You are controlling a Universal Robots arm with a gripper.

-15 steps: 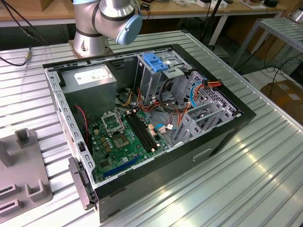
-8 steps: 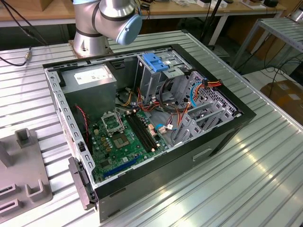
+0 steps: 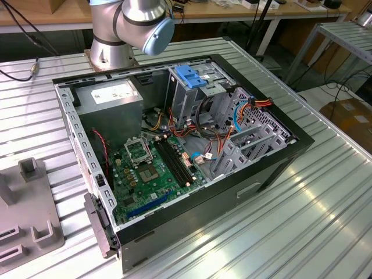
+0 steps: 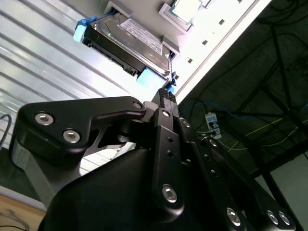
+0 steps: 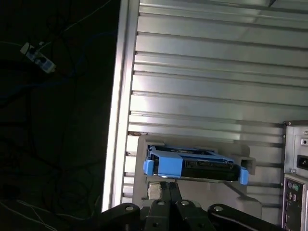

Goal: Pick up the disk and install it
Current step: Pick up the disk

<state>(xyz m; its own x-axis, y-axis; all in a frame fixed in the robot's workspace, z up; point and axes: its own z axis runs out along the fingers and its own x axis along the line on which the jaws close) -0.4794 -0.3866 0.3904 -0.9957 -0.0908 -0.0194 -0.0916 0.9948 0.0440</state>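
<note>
One disk (image 5: 195, 166) stood on edge in a grey cradle (image 5: 141, 144) on the slatted metal table (image 5: 207, 72). It sat close to the table's edge and near the rear panel (image 5: 294, 192) of the open computer case (image 3: 273, 152), with its blue carrier rail (image 5: 166, 166) facing the arm. In both wrist views the gripper (image 5: 169, 185) hung well above that rail, its fingers pressed together with nothing pinched between them. The tips were not touching the blue plastic.

In the exterior view the case lay on its side with the motherboard (image 3: 157, 168) exposed. At the far side stood a tall metal cage (image 3: 185, 99) topped by a blue bracket (image 3: 192, 75), and red and orange wires (image 3: 256, 104) looped just to the exterior view's right of it.

Several things looked liable to go wrong. Fingers this tightly together would probably butt against the rail instead of straddling it, nudging the disk askew in its cradle or shifting the cradle itself. With the table's edge so near, a hard shove might even send the drive over the side. A hold taken on the plastic rail alone seemed likely to flex and let the heavier metal body sag or slip. At the case, the loose wires beside the cage appeared placed to snag a carried drive, and a tilted approach could jam it at the bay mouth.
</note>
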